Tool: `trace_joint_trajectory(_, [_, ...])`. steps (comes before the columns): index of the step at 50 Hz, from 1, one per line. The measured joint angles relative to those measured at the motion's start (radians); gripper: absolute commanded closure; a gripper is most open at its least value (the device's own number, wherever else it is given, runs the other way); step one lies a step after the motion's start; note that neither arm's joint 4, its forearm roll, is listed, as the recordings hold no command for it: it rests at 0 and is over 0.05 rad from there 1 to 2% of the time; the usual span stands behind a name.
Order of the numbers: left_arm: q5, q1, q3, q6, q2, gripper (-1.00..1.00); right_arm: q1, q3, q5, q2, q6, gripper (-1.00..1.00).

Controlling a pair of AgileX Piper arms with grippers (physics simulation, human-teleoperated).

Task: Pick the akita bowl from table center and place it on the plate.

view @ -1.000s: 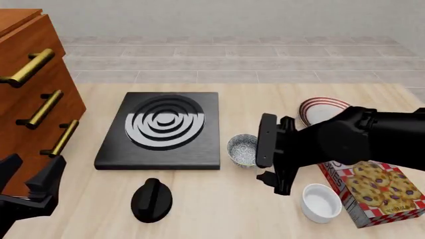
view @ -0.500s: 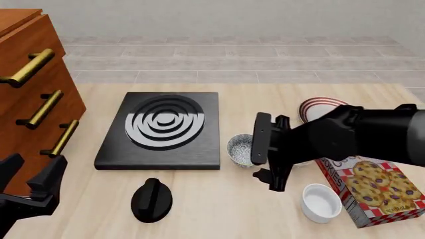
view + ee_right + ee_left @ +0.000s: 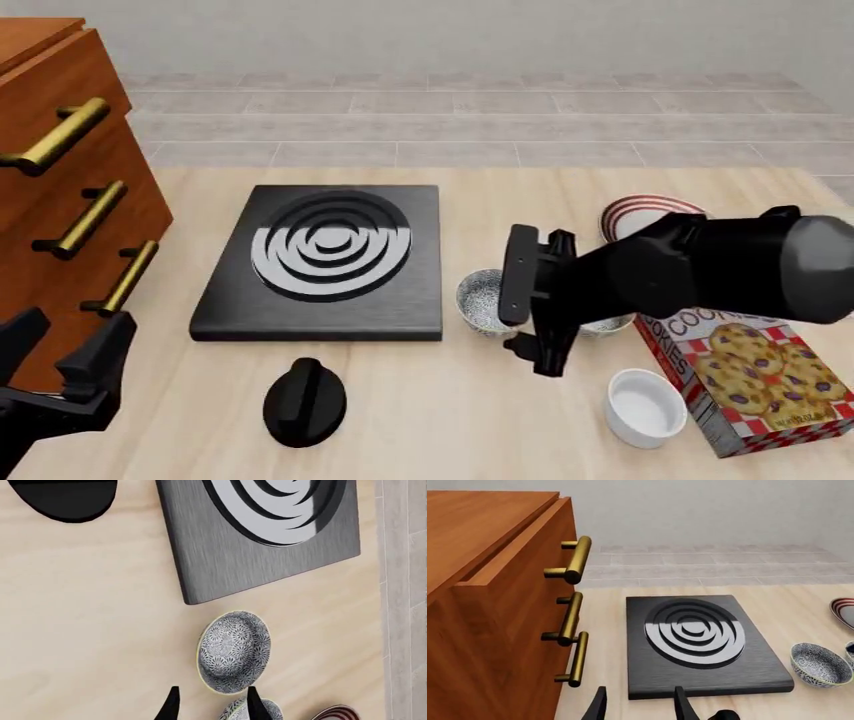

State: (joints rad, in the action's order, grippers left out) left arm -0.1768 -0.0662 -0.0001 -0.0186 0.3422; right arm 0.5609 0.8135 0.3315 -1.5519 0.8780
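right hand (image 3: 210, 702) above akita bowl (image 3: 235, 651)

Kitchen, stove burner (image 3: 324, 258), wooden drawers (image 3: 67, 190)

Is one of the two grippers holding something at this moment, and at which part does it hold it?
Nothing is held. The right gripper is open above the akita bowl, not gripping it. The left gripper is open too, with nothing between its fingers.

matt black stove (image 3: 320, 262), wood-grain table (image 3: 441, 410)
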Motion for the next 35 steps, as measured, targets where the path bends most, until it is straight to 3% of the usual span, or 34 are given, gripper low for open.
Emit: trace_joint_trajectory(35, [0.003, 0.001, 0.000, 0.000, -0.002, -1.00, -0.018, 0.034, -0.062, -0.091, 0.003, -1.00])
